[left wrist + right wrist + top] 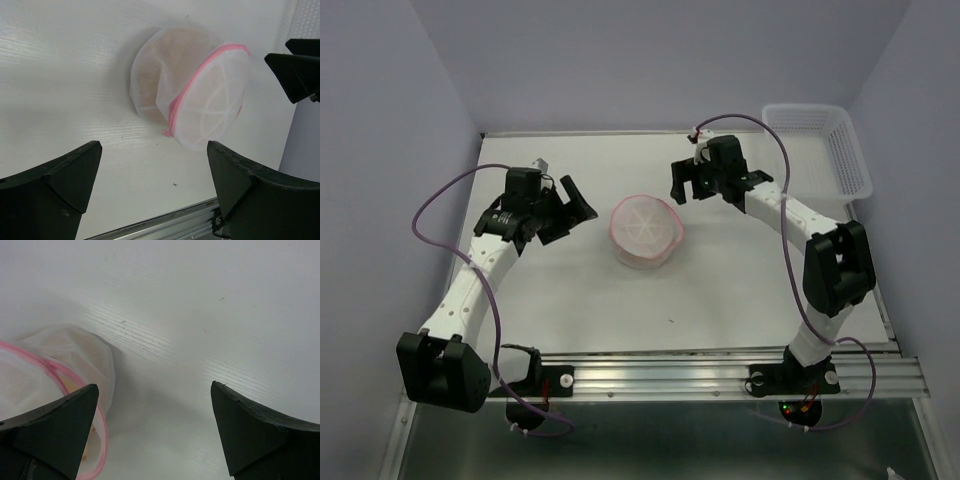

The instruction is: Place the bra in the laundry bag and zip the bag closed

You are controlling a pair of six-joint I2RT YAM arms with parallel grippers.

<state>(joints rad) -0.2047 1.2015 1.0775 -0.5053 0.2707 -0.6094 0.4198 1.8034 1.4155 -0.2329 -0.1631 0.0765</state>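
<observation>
**Materials and finishes: table lot**

Entry one, laundry bag [210, 100]: fine white mesh cloth, translucent and soft, rimmed with pink zipper tape. Inside it, bra [175, 45]: beige padded fabric, matt. Under both, table [580, 300]: white, matt, faintly ribbed. At its far right corner, basket [850, 160]: white plastic lattice, slight sheen. Both left gripper [153, 146] and right gripper [154, 386]: smooth matt black plastic. Along the near edge, rail [720, 370]: brushed metal.

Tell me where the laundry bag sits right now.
In the top view the laundry bag lies near the middle of the table, between the left hand and the right hand, touching neither.
</observation>
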